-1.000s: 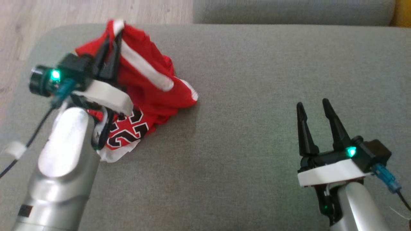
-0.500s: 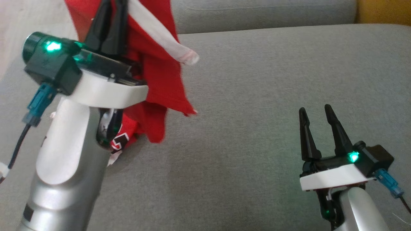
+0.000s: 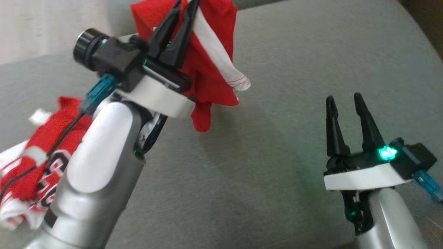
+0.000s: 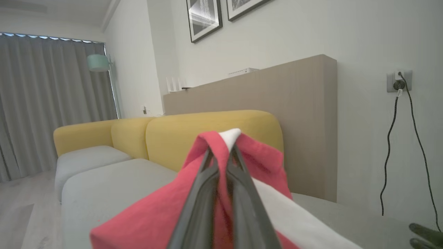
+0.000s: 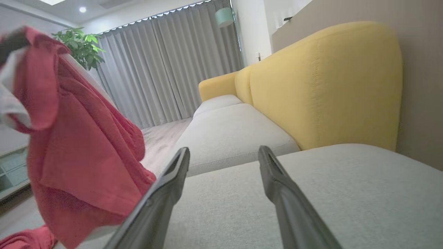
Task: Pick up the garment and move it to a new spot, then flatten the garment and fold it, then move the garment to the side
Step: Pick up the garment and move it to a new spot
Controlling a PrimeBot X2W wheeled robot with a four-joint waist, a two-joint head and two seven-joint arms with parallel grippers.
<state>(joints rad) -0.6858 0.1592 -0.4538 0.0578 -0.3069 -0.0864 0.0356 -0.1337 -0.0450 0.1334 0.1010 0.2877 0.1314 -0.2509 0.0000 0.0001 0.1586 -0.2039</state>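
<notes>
- Grey fabric seat cushion spreads under both arms, and a yellow upholstered backrest rises at 2 o'clock in the right wrist view.
- The left gripper is raised at 12 o'clock in the head view, its two dark fingers pressed together on a fold of a red cloth with a white stripe.
- In the left wrist view the left gripper pinches the cloth, which drapes off both sides of the fingers.
- From the pinch the cloth hangs toward 6 o'clock, with the white band ending loose toward 4 o'clock.
- Behind the pale forearm, at 8 o'clock in the head view, a separate lettered jersey lies crumpled on the cushion.
- The right gripper stands at 4 o'clock, fingers spread wide and pointing to 12, well apart from the cloth.
- Between the right gripper fingers lies bare cushion; the held cloth hangs at 9 o'clock.
- Farther out are grey pleated curtains and a green leafy plant at 11 o'clock.
</notes>
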